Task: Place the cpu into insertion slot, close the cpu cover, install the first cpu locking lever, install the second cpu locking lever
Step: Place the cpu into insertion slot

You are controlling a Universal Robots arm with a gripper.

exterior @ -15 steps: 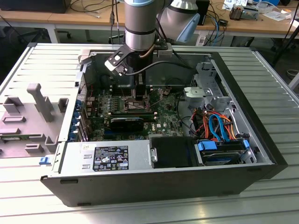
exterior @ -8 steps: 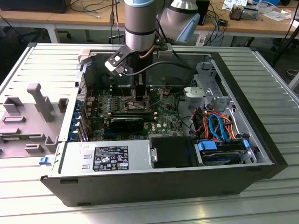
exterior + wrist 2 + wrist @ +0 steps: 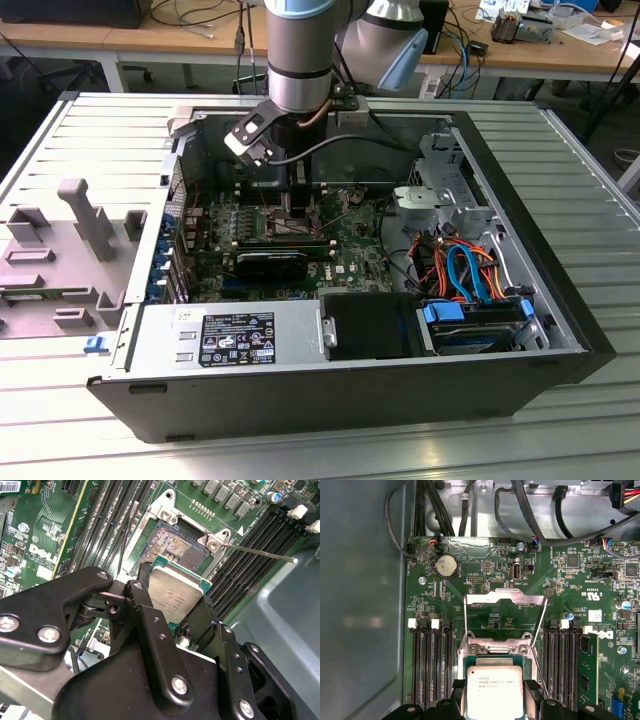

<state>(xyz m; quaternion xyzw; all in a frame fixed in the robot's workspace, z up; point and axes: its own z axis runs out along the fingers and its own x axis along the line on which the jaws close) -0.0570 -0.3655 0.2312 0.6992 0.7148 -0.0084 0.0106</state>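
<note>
My gripper (image 3: 175, 596) is shut on the cpu (image 3: 176, 591), a small square chip with a dull silver top, one black finger on each of two opposite edges. The cpu hangs close over the insertion slot (image 3: 172, 545), whose bare pin field still shows beside it. In the first wrist view the cpu (image 3: 494, 690) sits between the fingers (image 3: 458, 692), and the cpu cover (image 3: 502, 596), a thin silver frame, stands swung open beyond the socket. Two thin locking levers (image 3: 260, 553) (image 3: 539, 672) stick out free at the socket's sides. In the exterior view the gripper (image 3: 298, 203) reaches down into the open case.
Black memory slots (image 3: 427, 665) flank the socket on both sides. The green motherboard (image 3: 350, 250) lies in an open computer case with a power supply (image 3: 230, 338), a drive bay with orange and blue cables (image 3: 465, 270), and black cables overhead. A grey fixture (image 3: 85, 225) stands at the exterior view's left.
</note>
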